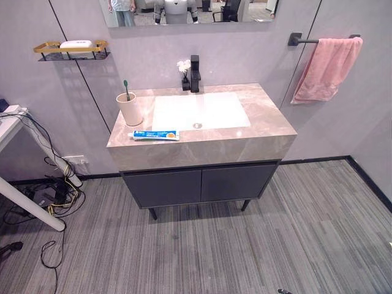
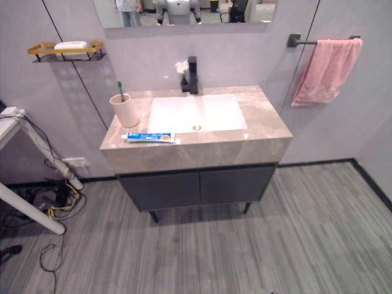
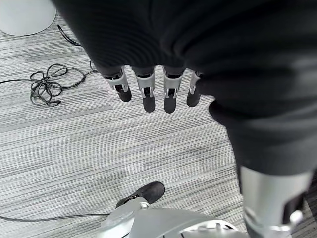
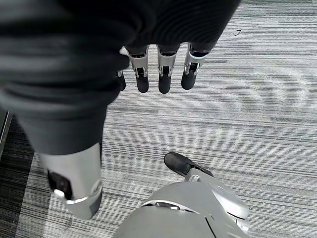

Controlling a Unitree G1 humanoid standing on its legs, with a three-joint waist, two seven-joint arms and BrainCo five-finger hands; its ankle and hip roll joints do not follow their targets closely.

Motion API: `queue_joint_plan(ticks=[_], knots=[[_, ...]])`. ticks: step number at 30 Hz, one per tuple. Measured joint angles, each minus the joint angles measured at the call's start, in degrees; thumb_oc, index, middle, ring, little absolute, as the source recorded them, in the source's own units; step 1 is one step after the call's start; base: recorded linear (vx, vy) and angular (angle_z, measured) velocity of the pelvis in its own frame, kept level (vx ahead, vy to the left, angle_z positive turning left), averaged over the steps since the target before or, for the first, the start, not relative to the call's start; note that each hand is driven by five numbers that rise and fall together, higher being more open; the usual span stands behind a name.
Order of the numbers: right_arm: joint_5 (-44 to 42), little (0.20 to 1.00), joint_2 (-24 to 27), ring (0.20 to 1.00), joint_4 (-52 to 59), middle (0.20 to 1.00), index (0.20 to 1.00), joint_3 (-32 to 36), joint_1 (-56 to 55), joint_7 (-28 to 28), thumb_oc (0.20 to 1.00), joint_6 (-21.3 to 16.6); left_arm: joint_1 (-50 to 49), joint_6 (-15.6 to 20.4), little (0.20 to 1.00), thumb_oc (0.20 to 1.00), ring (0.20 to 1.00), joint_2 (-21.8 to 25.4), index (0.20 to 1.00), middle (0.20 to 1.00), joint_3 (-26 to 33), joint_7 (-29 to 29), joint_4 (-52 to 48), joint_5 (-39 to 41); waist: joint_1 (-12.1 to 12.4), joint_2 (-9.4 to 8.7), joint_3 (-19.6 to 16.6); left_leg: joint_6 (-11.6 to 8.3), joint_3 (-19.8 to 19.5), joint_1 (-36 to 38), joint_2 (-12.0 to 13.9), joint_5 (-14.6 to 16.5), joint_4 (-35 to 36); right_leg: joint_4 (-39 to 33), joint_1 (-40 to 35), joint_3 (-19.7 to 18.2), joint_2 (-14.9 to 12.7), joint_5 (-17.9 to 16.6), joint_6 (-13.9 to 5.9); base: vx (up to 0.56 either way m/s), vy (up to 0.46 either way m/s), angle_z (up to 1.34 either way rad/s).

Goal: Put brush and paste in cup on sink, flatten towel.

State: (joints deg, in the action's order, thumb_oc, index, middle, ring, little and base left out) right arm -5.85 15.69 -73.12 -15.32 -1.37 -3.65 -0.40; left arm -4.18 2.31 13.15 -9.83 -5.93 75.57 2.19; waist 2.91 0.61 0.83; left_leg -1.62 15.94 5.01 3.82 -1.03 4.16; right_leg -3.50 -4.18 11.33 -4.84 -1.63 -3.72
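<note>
Both hands, left (image 3: 148,91) and right (image 4: 161,74), hang relaxed, empty. Brush (image 1: 126,89) already in cup (image 1: 130,109) left of basin (image 1: 199,110); paste (image 1: 154,135) just before cup, next to grab; towel (image 1: 326,67) bunched right.

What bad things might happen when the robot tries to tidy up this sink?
The cup stands near the counter's left edge with the toothbrush already inside, so a clumsy reach might tip it off. The toothpaste lies close to the front edge and could get nudged onto the floor. The pink towel hangs bunched at one end of its bar; tugging might pull it down.
</note>
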Motion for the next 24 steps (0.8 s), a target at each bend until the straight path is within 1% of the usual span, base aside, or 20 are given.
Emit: queue_joint_plan(ticks=[6, 8, 10, 13, 16, 24], knots=[[0.0, 1.000, 0.0, 1.000, -0.3, 1.000, 1.000, 0.0, -0.1, 0.0, 1.000, -0.1, 0.3, 0.0, 1.000, 1.000, 1.000, 0.0, 1.000, 1.000, 0.1, 0.0, -0.2, 0.3, 0.0, -0.32, 0.2, 0.00, 0.0, 0.0, 0.0, 0.0, 0.0, 0.4, 0.1, 0.0, -0.1, 0.2, -0.09, 0.00, 0.000, 0.00], [0.0, 1.000, -0.1, 1.000, -0.2, 1.000, 1.000, 0.0, -0.1, -0.1, 1.000, -0.1, 0.3, 0.1, 1.000, 1.000, 1.000, 0.0, 1.000, 1.000, 0.3, -0.1, -0.3, 1.3, 0.1, -0.45, 0.5, 0.00, 0.0, 0.0, 0.0, 0.0, 0.0, 0.7, 0.1, 0.0, -0.1, 0.3, -0.17, 0.00, 0.000, 0.00], [0.0, 1.000, -0.1, 1.000, 0.0, 1.000, 1.000, 0.0, -0.1, -0.6, 1.000, -1.1, 0.2, 0.1, 1.000, 1.000, 1.000, 0.0, 1.000, 1.000, 1.1, -0.1, -0.2, 2.6, 0.1, -0.68, 1.1, -0.01, 0.0, 0.1, 0.1, 0.0, 0.0, 0.7, 0.2, 0.0, 0.0, 0.4, -0.29, 0.00, 0.000, 0.00], [0.0, 1.000, -0.3, 1.000, 0.0, 1.000, 1.000, 0.0, 0.0, -1.4, 1.000, -1.2, 0.2, 0.2, 1.000, 1.000, 1.000, 0.0, 1.000, 1.000, 2.2, -0.2, -0.2, 3.9, 0.2, -0.75, 1.7, -0.02, 0.0, 0.1, 0.1, 0.0, 0.0, 0.7, 0.1, 0.0, 0.0, 0.4, -0.29, 0.01, -0.002, 0.00], [0.1, 1.000, -0.7, 1.000, -0.2, 1.000, 1.000, 0.0, 0.0, -2.6, 1.000, -1.2, 0.0, 0.2, 1.000, 1.000, 1.000, 0.0, 1.000, 1.000, 2.4, -0.6, -0.2, 5.2, 0.2, -0.70, 1.8, -0.02, 0.0, 0.3, 0.1, 0.0, 0.1, 0.4, -0.1, 0.0, 0.0, 0.3, -0.22, 0.01, -0.002, 0.00], [0.8, 1.000, -0.9, 1.000, -0.2, 1.000, 1.000, 0.0, 0.3, -3.2, 1.000, -1.7, 0.0, 0.7, 1.000, 1.000, 1.000, -0.1, 1.000, 1.000, 2.4, -0.6, -0.2, 5.7, 0.3, -0.95, 2.0, -0.07, 0.1, 1.0, 0.1, 0.1, 0.2, -0.1, -1.0, 0.0, 0.1, 0.2, -0.08, 0.00, 0.000, 0.00]])
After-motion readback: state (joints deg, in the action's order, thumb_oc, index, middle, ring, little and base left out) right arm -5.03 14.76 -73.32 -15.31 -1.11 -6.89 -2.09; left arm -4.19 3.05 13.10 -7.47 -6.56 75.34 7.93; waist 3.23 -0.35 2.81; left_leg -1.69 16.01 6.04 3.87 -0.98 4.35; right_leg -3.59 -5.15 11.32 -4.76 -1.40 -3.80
